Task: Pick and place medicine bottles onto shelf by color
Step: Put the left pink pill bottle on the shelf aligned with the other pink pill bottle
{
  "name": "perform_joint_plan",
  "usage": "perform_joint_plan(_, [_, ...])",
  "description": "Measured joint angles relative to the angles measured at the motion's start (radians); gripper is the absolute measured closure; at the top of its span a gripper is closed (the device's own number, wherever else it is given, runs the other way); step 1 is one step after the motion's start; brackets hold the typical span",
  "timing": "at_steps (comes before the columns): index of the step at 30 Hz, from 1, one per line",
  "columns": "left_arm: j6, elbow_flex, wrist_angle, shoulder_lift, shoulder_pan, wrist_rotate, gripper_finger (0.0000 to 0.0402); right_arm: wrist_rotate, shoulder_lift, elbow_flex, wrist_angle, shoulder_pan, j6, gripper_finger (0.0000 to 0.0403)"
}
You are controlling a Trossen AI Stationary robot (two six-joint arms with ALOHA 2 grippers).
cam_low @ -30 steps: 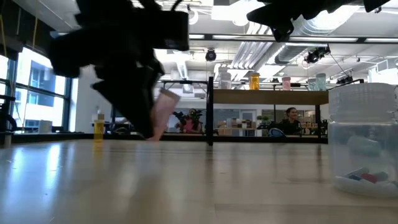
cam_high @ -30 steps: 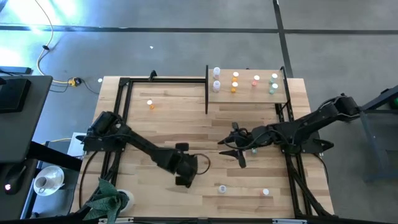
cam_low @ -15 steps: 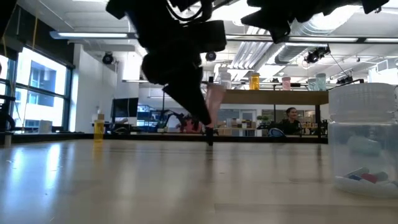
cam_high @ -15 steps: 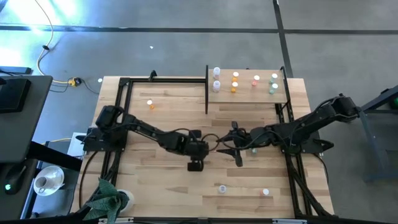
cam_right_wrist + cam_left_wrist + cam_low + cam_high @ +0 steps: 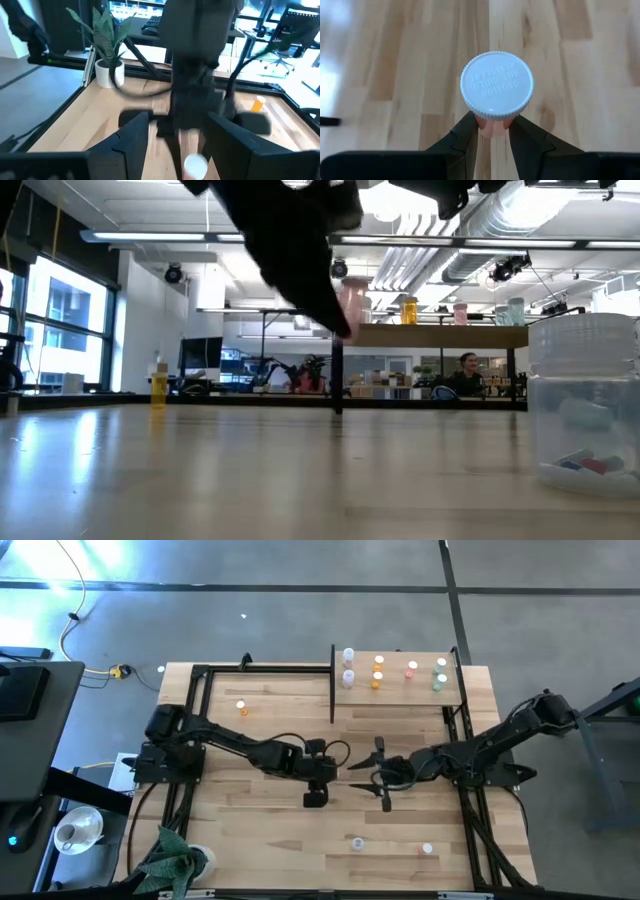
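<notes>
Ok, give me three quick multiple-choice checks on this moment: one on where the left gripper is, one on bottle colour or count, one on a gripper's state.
1. Where is the left gripper?
A. over the shelf
B. above the tabletop's middle, facing the right gripper
C. off the table

2. What colour is the body of the bottle it carries?
A. green
B. clear-white
C. pink-red

3. How do the right gripper's fingers stand?
A. apart, holding nothing
B. shut on a bottle
C. shut on a cloth

Answers: 1 B, the high view shows it mid-table, short of the shelf. 2 C, a pink body shows under the white cap. 3 A, the right wrist view shows a gap between them.
</notes>
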Motion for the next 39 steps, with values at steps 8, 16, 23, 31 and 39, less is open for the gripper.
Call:
perform_joint_plan(8, [-0.001,0.000,0.014,-0.092,-0.023,-0.007,0.0314,-0.003,0.004,0.000,-0.009,0.019,-0.019,0.0221])
perform_joint_plan(16, [0.001,0.000,0.026,-0.092,-0.043,0.002,0.0314,-0.015,0.024,0.000,-0.013,-0.011,0.013,0.0221])
perform_joint_plan(23, [0.000,0.000,0.030,-0.092,-0.046,0.002,0.0314,-0.032,0.025,0.000,-0.037,-0.053,0.051,0.0221])
perform_joint_plan(31, [0.000,0.000,0.032,-0.091,-0.047,0.002,0.0314,-0.058,0.097,0.000,0.128,-0.065,0.052,0.0221])
perform_joint_plan(39, [-0.008,0.000,0.029,-0.091,-0.046,0.002,0.0314,-0.062,0.213,0.071,0.124,-0.096,0.047,0.0221])
